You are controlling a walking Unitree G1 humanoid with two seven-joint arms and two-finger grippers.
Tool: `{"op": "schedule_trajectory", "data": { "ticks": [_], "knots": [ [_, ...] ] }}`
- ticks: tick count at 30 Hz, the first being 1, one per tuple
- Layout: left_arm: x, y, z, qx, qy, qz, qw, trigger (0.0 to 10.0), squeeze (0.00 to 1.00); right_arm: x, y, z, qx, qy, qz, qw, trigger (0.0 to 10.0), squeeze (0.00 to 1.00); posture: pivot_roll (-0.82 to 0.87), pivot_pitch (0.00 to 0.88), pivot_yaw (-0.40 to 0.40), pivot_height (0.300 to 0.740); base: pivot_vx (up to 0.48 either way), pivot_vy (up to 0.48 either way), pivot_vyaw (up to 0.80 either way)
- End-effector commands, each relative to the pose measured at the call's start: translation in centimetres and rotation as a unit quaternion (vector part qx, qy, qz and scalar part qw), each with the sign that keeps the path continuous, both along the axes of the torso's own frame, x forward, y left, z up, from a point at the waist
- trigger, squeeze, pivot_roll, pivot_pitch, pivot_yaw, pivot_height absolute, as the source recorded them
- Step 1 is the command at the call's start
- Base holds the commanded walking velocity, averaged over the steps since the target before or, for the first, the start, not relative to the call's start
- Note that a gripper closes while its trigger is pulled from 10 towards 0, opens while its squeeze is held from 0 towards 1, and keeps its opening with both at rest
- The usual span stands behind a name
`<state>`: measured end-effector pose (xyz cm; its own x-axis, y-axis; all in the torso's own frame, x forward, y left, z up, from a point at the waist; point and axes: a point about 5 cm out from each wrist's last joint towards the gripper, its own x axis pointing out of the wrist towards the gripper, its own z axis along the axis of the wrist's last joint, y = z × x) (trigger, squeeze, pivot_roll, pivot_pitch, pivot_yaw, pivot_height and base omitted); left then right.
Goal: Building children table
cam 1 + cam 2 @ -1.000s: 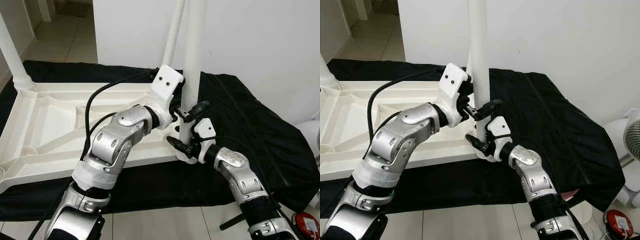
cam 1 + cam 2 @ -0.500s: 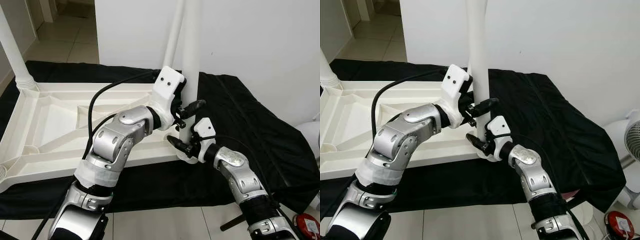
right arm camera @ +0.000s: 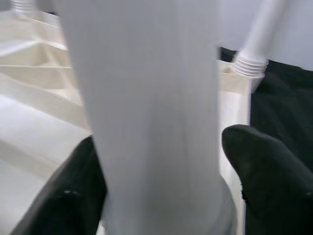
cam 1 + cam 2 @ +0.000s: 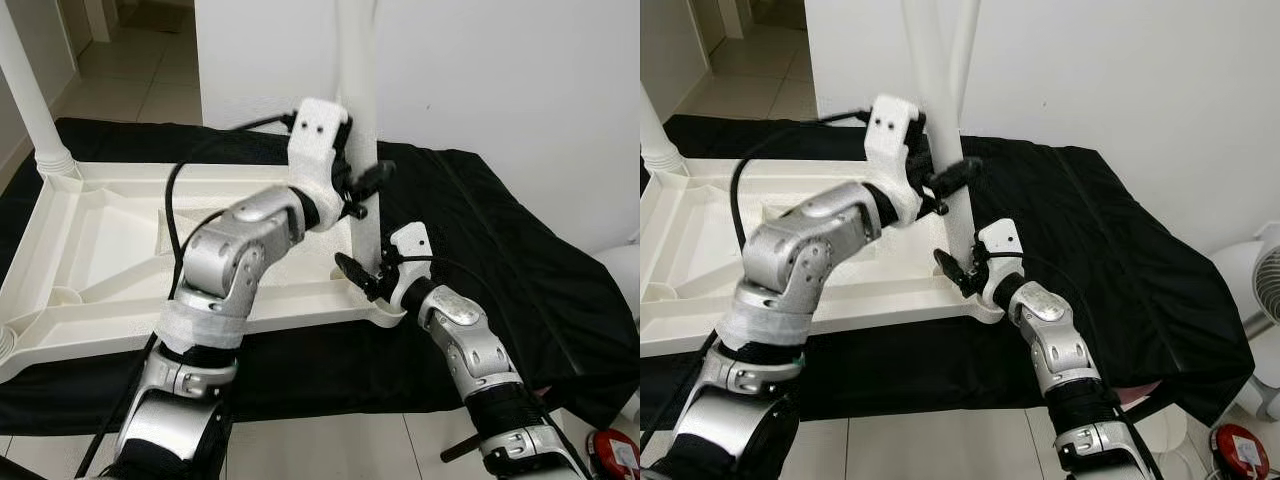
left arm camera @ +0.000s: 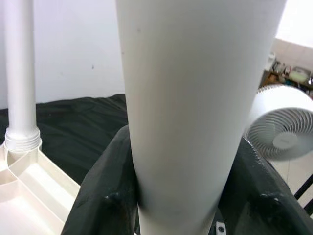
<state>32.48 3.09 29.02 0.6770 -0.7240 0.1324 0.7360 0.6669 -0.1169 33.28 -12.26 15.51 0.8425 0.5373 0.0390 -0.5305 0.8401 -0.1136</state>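
Observation:
A white table top [image 4: 120, 250] lies upside down on a black cloth [image 4: 500, 240]. A white table leg [image 4: 358, 100] stands at its near right corner. My left gripper [image 4: 362, 188] is shut on this leg at mid height; in the left wrist view its black fingers [image 5: 102, 196] press both sides of the leg [image 5: 190, 98]. My right gripper [image 4: 368, 278] is open around the leg just above its base, the fingers [image 3: 264, 166] flanking the leg [image 3: 146, 98]. Another leg [image 4: 30, 100] stands at the far left corner, and a third [image 4: 965, 60] rises behind the held one.
A white wall [image 4: 500, 80] stands close behind the cloth. A white fan [image 4: 1265, 290] is at the right, and a red object [image 4: 615, 450] lies on the tiled floor [image 4: 330, 445] at the near right.
My left gripper has risen along the leg and moved left. The leg's top has swung left with it. The right gripper stays low on the leg.

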Motion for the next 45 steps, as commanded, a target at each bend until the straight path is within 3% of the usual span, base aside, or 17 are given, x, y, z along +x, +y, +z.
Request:
{"op": "schedule_trajectory", "data": {
  "ticks": [1, 2, 10, 15, 21, 25, 28, 29, 39, 45],
  "knots": [
    [-0.1, -0.7, 0.5, -0.003, 0.002, -0.014, 1.0, 10.0, 0.0, 0.5, -0.5, 0.2, -0.002, 0.001, -0.028, 1.0, 10.0, 1.0, 0.0, 0.0, -0.145, 0.74, 0.0, 0.0, 0.0],
    [0.0, -1.1, 1.2, -0.004, -0.008, -0.013, 1.0, 10.0, 0.0, 1.1, -0.6, 1.0, 0.003, -0.009, -0.056, 0.998, 10.0, 0.0, 0.01, 0.0, -0.149, 0.74, 0.0, 0.0, 0.0],
    [0.2, -2.5, 3.2, -0.003, -0.029, 0.009, 1.0, 10.0, 0.0, 2.4, 0.3, 2.9, -0.004, -0.048, -0.105, 0.993, 10.0, 0.0, 0.0, 0.0, -0.141, 0.74, 0.0, 0.0, 0.0],
    [0.4, -3.4, 3.7, 0.031, -0.049, 0.042, 0.997, 10.0, 0.0, 3.3, 1.1, 3.5, -0.028, -0.053, -0.137, 0.989, 10.0, 0.0, 0.01, 0.0, -0.138, 0.74, 0.0, 0.0, 0.0],
    [0.4, -3.8, 3.7, 0.034, -0.042, 0.053, 0.997, 10.0, 0.0, 3.7, 1.4, 3.7, -0.033, -0.057, -0.161, 0.985, 10.0, 0.0, 0.01, 0.0, -0.142, 0.74, 0.0, 0.0, 0.0],
    [0.5, -4.7, 3.7, 0.036, -0.027, 0.079, 0.996, 10.0, 0.0, 4.5, 2.6, 4.1, -0.049, -0.072, -0.218, 0.972, 10.0, 0.0, 0.02, 0.0, -0.151, 0.74, 0.0, 0.0, 0.0],
    [0.5, -4.8, 3.8, 0.034, -0.027, 0.087, 0.995, 10.0, 0.0, 4.5, 2.9, 4.1, -0.049, -0.074, -0.238, 0.967, 10.0, 0.0, 0.02, 0.0, -0.151, 0.74, 0.0, 0.0, 0.0],
    [0.4, -5.1, 4.0, 0.035, -0.033, 0.097, 0.994, 10.0, 0.0, 4.4, 3.7, 3.9, -0.045, -0.073, -0.26, 0.962, 10.0, 0.0, 0.03, 0.0, -0.158, 0.74, 0.0, 0.0, 0.0],
    [0.3, -5.3, 4.0, 0.043, -0.037, 0.102, 0.993, 10.0, 0.0, 3.8, 5.5, 3.8, -0.061, -0.101, -0.266, 0.957, 10.0, 0.0, 0.03, 0.0, -0.152, 0.74, 0.0, 0.0, 0.0],
    [0.3, -5.4, 3.9, 0.045, -0.034, 0.104, 0.993, 10.0, 0.0, 3.7, 5.7, 3.8, -0.062, -0.114, -0.276, 0.952, 10.0, 0.0, 0.03, 0.0, -0.141, 0.74, 0.0, 0.0, 0.0]
  ]
}}
